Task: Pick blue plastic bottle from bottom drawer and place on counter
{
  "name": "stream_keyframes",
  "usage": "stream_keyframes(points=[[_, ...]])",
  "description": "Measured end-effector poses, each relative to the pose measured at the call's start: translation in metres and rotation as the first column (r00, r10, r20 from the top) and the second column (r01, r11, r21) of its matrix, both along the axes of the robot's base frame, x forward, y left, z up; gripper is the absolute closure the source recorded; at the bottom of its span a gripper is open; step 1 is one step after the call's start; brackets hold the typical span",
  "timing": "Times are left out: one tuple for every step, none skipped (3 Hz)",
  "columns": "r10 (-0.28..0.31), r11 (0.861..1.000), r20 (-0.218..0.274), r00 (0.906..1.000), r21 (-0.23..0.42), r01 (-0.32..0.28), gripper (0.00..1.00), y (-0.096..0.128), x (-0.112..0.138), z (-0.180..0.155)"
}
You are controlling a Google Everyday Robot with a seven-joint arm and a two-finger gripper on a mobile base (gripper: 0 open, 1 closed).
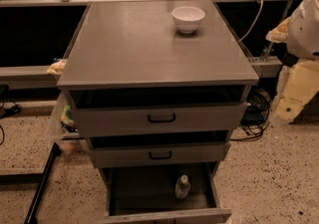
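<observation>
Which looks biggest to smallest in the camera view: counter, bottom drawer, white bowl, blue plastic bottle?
1. counter
2. bottom drawer, partly cut off by the frame
3. white bowl
4. blue plastic bottle; it looks close to the bowl and sits at a different distance, so this is unsure

The hand is at the right edge, beside the cabinet.

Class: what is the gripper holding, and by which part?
Nothing: the gripper is open. The blue plastic bottle stands untouched in the bottom drawer.
</observation>
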State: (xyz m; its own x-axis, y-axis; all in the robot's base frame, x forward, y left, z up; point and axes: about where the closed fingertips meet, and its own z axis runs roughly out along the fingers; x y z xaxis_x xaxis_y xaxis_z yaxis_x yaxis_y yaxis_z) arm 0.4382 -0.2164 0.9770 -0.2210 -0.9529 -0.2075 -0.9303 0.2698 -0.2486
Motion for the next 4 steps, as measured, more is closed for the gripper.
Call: stream_keyframes(points=[[0.0, 1.0, 0.0, 1.0, 0.0, 0.0, 0.0, 0.0, 0.0, 0.0], [0.004, 1.0, 0.008, 1.0, 0.006, -0.004, 0.19, 0.002, 0.0, -0.006], [0.012, 0.998, 0.007, 0.9999, 0.061, -0.013, 0.42, 0.017, -0.006, -0.042], [0.035, 0.991, -0.025, 0.9991, 0.13, -0.031, 0.65, 0.04, -0.009, -0.118]])
